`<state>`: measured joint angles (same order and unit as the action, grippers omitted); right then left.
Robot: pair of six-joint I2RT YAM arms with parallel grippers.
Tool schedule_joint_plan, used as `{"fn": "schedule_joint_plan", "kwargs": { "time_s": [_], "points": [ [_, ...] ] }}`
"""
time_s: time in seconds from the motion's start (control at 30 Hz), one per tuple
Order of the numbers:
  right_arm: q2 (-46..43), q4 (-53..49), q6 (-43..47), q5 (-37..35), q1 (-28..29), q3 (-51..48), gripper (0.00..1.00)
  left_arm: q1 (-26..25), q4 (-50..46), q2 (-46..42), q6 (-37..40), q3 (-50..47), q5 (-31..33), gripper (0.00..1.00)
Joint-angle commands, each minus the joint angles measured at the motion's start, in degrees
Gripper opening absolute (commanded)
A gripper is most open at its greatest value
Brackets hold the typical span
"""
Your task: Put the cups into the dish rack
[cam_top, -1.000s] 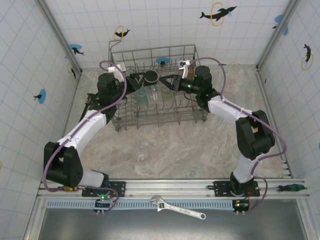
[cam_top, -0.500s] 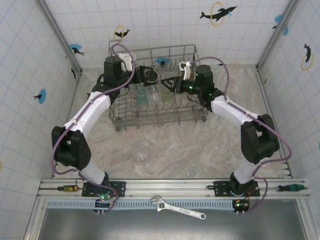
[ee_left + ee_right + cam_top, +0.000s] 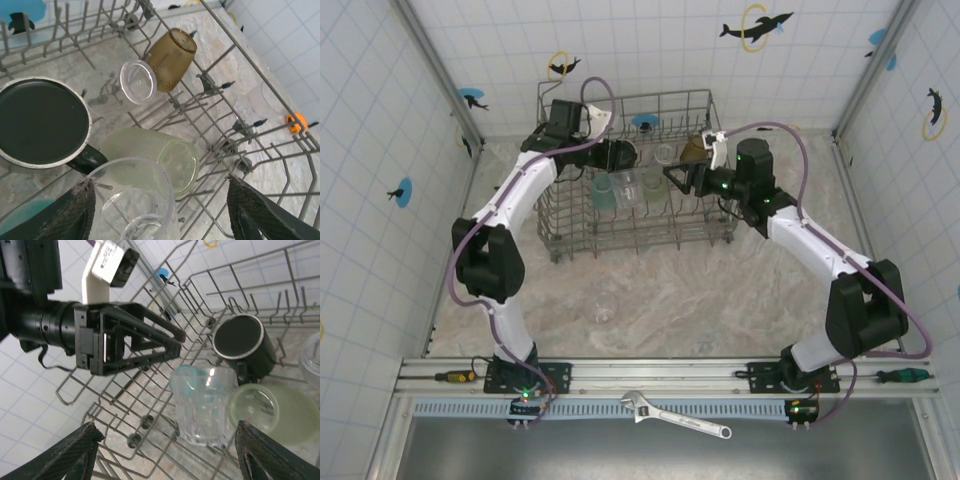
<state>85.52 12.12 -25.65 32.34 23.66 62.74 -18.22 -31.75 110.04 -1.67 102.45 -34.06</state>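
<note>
**Left pincer** (image 3: 160, 184): jaws spread wide, pinching nothing. It hangs over the far left part of the dish rack (image 3: 650, 228), above the cups.

**Dish rack:** it stands on the table (image 3: 720, 290) against the far edge, a little left of centre. All cups listed below are inside it.

**Far row, left to right:**
- The black mug (image 3: 42, 122) lies tilted among the tines. One round dark end with a pale rim faces up, and the handle points toward the middle row.
- The small clear cup (image 3: 138, 81) lies on its side, just beside the amber tumbler.
- The amber tumbler (image 3: 170, 60) leans mouth down against the tines, base uppermost.

**Middle row, left to right:**
- The teal cup (image 3: 603, 192) is nearest the rack's left side.
- The tall clear glass (image 3: 202, 405) stands upright just beside the teal cup. In both wrist views it shows between the spread fingers, apart from at least one finger of each pair.
- The pale green cup (image 3: 160, 155) lies on its side just beside the tall clear glass.

**Right pincer** (image 3: 166, 426): jaws spread wide, pinching nothing. It hangs over the right half of the rack and points toward the left pincer.

**Outside the rack:**
- A loose clear glass (image 3: 605, 305) stands on the table in front of the rack's near left corner, well apart from it.
- A small orange object (image 3: 295, 120) lies on the table beyond the rack's wire wall.
- A wrench (image 3: 675, 416) lies on the metal ledge below the table's near edge.
- A screwdriver (image 3: 903, 375) lies at the near right corner.
</note>
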Motion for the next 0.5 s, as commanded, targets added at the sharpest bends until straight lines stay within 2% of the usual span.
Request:
{"fn": "schedule_joint_plan", "kwargs": {
  "time_s": [0.0,0.17,0.47],
  "points": [
    [-3.4,-2.0,2.0,-0.9,-0.9,-2.1,0.75,0.4,-7.2,1.8,5.7,4.1,-4.0,0.67],
    [-5.4,-3.0,2.5,-1.0,-2.0,-4.0,0.75,0.4,-11.7,4.3,8.8,6.6,-7.0,0.64],
    [-6.9,-3.6,3.0,-1.3,-2.6,-5.7,0.75,0.4,-14.3,6.3,11.4,6.7,-4.9,0.59]
  ]
}}
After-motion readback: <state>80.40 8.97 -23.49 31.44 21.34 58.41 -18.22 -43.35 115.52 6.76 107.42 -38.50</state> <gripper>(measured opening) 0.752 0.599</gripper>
